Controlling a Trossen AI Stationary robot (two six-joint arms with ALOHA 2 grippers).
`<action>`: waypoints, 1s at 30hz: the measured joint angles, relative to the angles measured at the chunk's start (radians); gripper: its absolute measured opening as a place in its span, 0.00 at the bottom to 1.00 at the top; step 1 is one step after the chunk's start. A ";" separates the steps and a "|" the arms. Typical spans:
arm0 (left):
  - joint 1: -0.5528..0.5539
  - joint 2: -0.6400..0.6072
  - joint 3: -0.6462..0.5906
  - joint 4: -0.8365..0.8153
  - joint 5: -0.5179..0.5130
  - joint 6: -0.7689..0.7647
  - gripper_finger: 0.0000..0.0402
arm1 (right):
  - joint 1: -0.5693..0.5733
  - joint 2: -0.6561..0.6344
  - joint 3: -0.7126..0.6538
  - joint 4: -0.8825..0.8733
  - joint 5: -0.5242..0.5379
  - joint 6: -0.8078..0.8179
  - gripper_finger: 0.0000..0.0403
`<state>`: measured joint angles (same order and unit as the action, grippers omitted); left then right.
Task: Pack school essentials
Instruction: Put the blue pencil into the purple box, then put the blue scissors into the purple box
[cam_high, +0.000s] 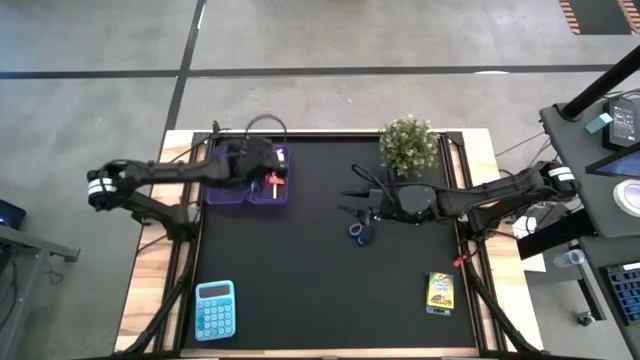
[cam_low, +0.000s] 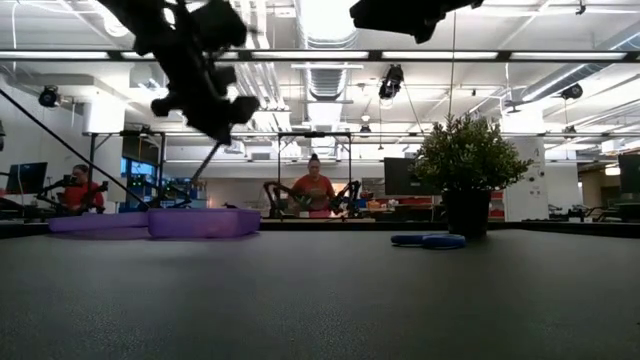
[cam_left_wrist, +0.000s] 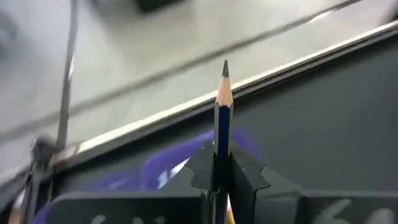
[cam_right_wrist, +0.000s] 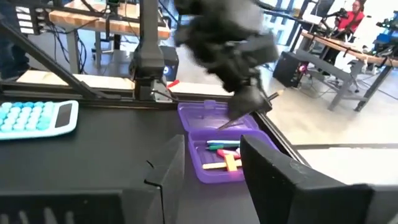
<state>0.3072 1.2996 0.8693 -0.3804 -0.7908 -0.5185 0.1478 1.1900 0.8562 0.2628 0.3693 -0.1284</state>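
My left gripper (cam_high: 262, 170) hovers over the translucent purple case (cam_high: 248, 187) and is shut on a blue pencil (cam_left_wrist: 222, 121). The case lies flat on the mat and holds pens and a red piece (cam_right_wrist: 224, 152). My right gripper (cam_high: 368, 195) is open, raised above the mat right of centre, near the blue-handled scissors (cam_high: 360, 232), which lie flat. The yellow-green crayon box (cam_high: 440, 292) lies near the table's near right corner. In the low view, my left gripper (cam_low: 205, 95) hangs above the case (cam_low: 195, 222). My left gripper pinches the blue pencil between its two fingers (cam_left_wrist: 245, 174), gripping the shaft (cam_left_wrist: 222, 146) below the sharpened end. The pointed tip (cam_left_wrist: 225, 67) sticks out beyond the fingertips. The pencil is lifted clear and slants down toward the case (cam_right_wrist: 214, 140).
A small potted plant (cam_high: 408, 145) stands at the far edge, just beyond my right gripper. A light blue calculator (cam_high: 215, 308) lies at the near left corner. The black mat's middle (cam_high: 300, 270) is bare. People sit at desks in the room behind (cam_low: 315, 190).
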 joint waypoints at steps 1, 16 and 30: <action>0.040 0.017 0.014 -0.043 0.028 -0.035 0.01 | 0.000 0.000 0.000 -0.001 -0.002 -0.008 0.36; 0.195 0.242 0.045 -0.047 0.262 -0.078 0.12 | -0.057 0.004 -0.001 -0.013 0.001 -0.047 0.35; 0.136 0.152 0.073 -0.050 0.268 0.037 0.24 | -0.066 0.005 -0.002 -0.044 0.001 -0.026 0.35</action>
<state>0.4431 1.4514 0.9419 -0.4308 -0.5224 -0.4814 0.0814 1.1950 0.8547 0.2185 0.3702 -0.1547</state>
